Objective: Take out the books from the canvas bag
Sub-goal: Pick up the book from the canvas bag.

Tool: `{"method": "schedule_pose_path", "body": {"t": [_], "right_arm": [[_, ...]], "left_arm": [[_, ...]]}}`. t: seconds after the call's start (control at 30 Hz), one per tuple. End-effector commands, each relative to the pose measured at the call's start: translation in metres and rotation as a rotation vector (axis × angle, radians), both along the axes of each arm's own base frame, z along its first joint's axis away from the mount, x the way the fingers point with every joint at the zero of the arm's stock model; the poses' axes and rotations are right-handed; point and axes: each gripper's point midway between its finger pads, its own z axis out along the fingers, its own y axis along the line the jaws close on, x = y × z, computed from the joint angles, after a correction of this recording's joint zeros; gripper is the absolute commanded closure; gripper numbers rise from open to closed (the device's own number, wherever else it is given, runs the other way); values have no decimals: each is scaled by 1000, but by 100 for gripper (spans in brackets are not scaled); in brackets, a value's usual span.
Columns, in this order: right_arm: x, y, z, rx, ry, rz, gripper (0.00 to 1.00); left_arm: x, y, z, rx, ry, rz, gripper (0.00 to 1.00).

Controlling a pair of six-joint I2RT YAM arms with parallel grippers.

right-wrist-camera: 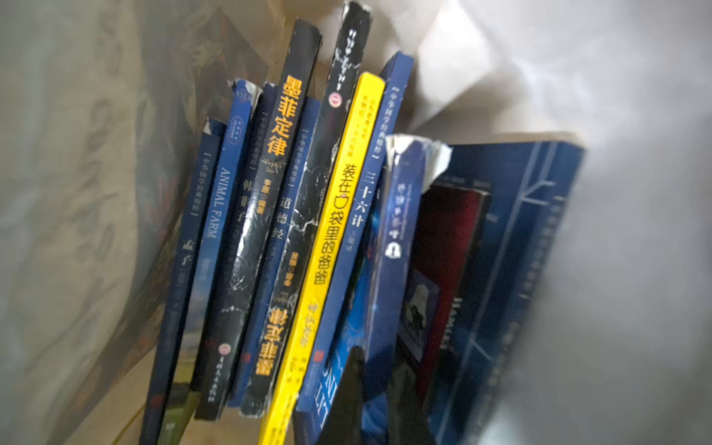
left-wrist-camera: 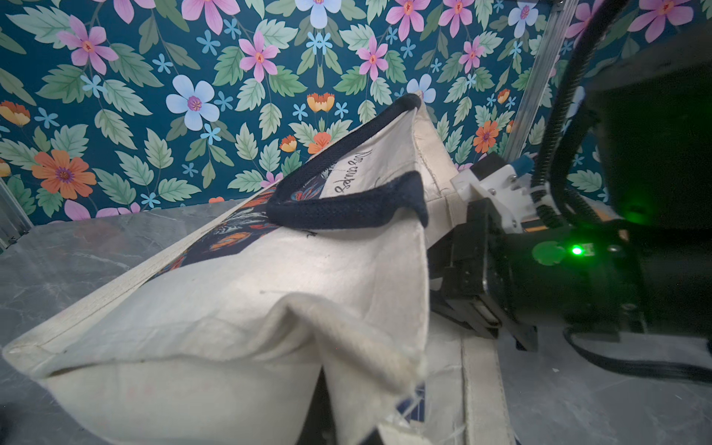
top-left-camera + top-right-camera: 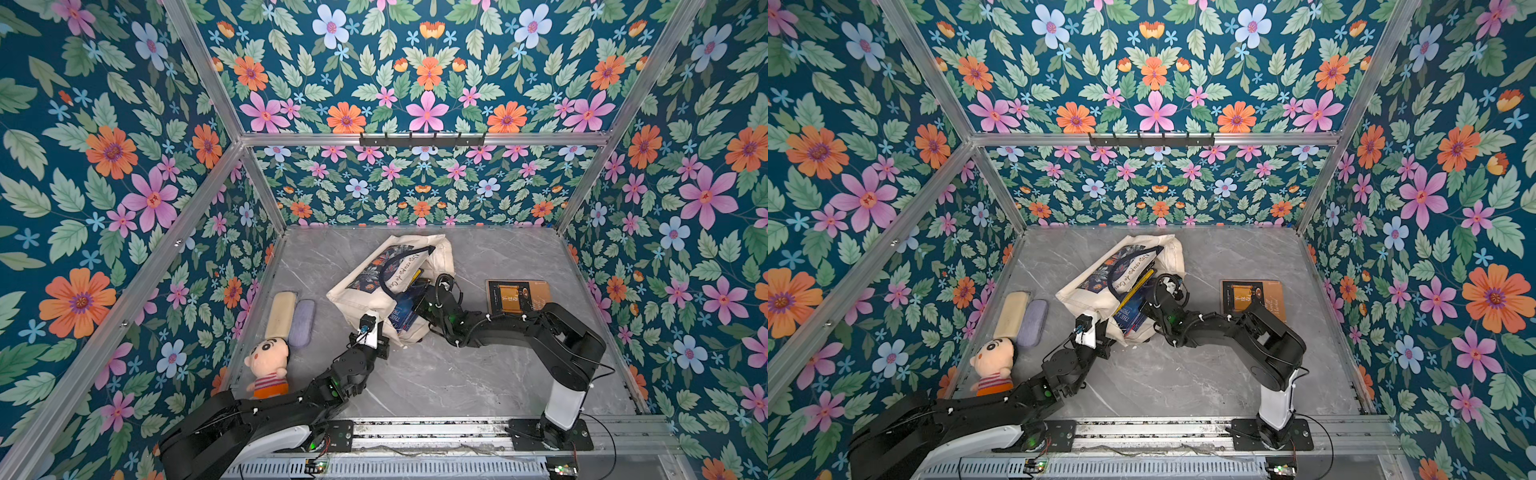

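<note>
Right jaws pinch torn blue book (image 1: 400,215); neighbour spine (image 1: 217,204) reads 三十六计

Overhead pair; wrists near canvas bag (image 2: 231,308)

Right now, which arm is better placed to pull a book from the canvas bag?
Right: its jaws are inside the canvas bag, closed on a blue book; the left jaws only pinch the bag's edge.
</note>
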Motion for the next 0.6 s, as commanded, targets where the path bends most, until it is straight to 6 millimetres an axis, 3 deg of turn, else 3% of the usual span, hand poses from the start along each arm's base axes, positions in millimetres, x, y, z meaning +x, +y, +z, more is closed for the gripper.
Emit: {"method": "schedule_pose_path", "body": {"t": [0.0,0.13,0.37,0.5,0.57], "right_arm": [[1,-15,9,-14,-70,-41,100],[-8,-27,8,18,-84,-59,100],[-19,-21,27,56,-117,-6,100],[-22,-14,23,87,-113,24,78],[-22,-9,22,105,-114,37,73]], "left_arm": [[4,7,-3,27,11,52,100],[6,10,-5,35,13,75,100],[7,9,-7,49,21,75,100],[7,9,-7,48,20,74,100],[7,8,-8,49,21,73,100]]}}
